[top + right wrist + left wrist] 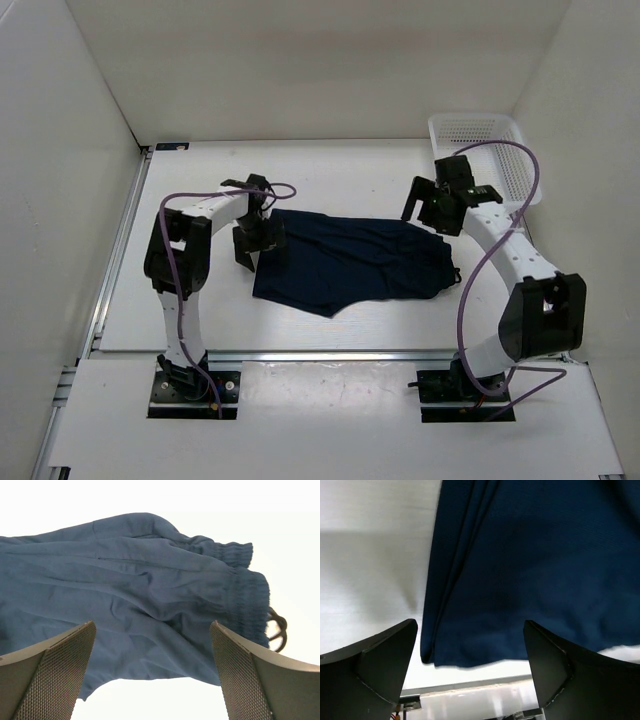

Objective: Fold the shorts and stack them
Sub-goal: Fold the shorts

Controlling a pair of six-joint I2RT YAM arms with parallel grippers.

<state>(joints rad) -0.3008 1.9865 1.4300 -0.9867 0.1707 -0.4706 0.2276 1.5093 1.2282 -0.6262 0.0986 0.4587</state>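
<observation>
Shorts (pixel 350 262), dark navy, lie spread on the white table (pixel 330 170) between the two arms, roughly at mid-depth of the work surface. The pointed lower hem faces the arm bases. The gathered waistband (pixel 245 595) forms the garment's right end, and a loop of thin dark drawstring (pixel 277 630) pokes out beside it. The fabric shows soft creases and a doubled fold along its left edge.

Left gripper (pixel 255 240): positioned over the left edge of the shorts. In the left wrist view its two dark fingers stand wide apart, with the folded edge and bare table visible between them; nothing is held.

Right gripper (pixel 440 205): positioned at the far right corner of the garment, near the waistband. In the right wrist view its mesh-textured fingers (pixel 55 675) are likewise spread wide, the cloth lying beyond them and not clasped.

White mesh basket (pixel 480 130): set at the far right corner of the table, just beyond the right gripper and apart from the shorts.
</observation>
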